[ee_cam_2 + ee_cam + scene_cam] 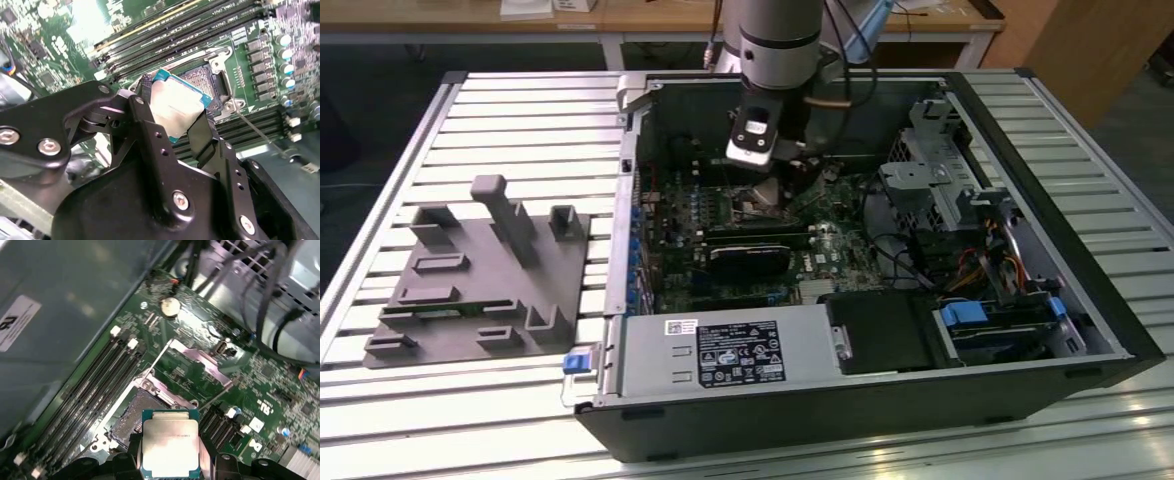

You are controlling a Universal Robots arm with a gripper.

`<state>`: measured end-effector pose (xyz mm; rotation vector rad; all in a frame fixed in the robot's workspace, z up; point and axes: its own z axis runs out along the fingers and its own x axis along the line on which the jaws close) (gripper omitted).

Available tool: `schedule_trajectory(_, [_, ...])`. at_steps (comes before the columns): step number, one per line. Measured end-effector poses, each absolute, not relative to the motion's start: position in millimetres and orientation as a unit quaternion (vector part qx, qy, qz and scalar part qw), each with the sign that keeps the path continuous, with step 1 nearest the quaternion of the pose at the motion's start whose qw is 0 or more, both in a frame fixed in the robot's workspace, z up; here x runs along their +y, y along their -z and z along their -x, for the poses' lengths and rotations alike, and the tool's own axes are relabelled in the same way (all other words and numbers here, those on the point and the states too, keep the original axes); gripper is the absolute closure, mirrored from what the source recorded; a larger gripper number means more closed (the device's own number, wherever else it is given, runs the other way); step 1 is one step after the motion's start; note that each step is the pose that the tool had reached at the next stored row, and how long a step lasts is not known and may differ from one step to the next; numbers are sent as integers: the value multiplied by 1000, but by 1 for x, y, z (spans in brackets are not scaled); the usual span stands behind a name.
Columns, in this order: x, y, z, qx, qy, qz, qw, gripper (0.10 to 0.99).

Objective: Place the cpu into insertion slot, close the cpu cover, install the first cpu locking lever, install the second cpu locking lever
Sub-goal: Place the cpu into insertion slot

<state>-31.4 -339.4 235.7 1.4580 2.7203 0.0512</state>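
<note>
While the jaws pinch the cpu (177, 107) by two opposite edges, it hangs just above the insertion slot (201, 80), not yet seated; cpu cover (205, 362) stands open. Light, stiff, prob. fragile underneath: edge grip only, w/ little force.

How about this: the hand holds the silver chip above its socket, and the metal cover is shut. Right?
No: the hand holds the cpu above the insertion slot, but the cpu cover is swung open, as the first wrist view shows.
</note>
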Motion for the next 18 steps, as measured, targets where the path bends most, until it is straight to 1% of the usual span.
schedule_trajectory(18, [-339,-234,31,796,-12,-604,30,549])
